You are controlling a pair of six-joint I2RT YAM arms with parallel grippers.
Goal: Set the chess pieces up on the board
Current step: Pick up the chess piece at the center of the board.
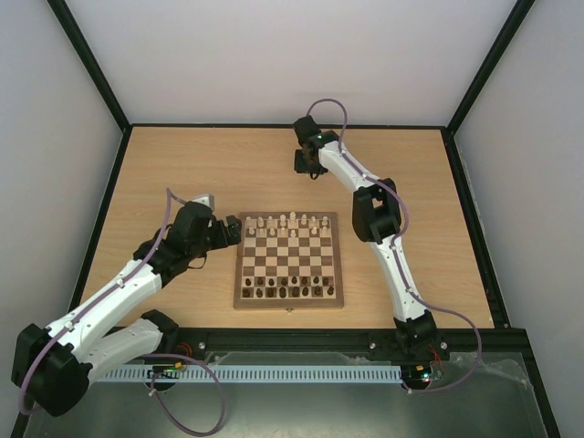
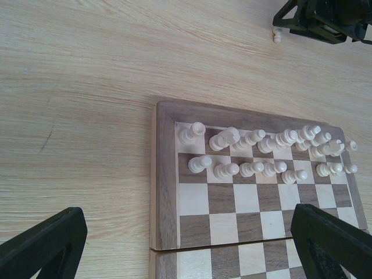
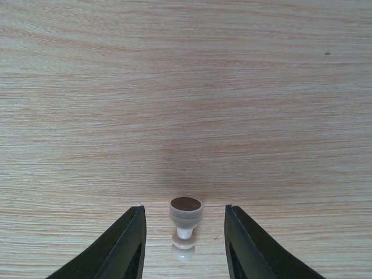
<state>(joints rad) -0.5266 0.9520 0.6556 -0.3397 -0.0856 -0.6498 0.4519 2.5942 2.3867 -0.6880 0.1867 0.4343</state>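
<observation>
Right fingers (image 3: 125, 250) clear either side of pawn (image 3: 185, 216)

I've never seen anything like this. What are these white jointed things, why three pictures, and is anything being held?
They are two robot arms bolted to the near edge of the table. One picture looks down from above; the other two come from a camera on each wrist. On the table lies a chessboard, cream pieces on its far rows, dark pieces on its near rows. The left fingers hang open near the board's far left corner, holding nothing. The right fingers stand open either side of one stray cream pawn off the board, not touching it.
</observation>
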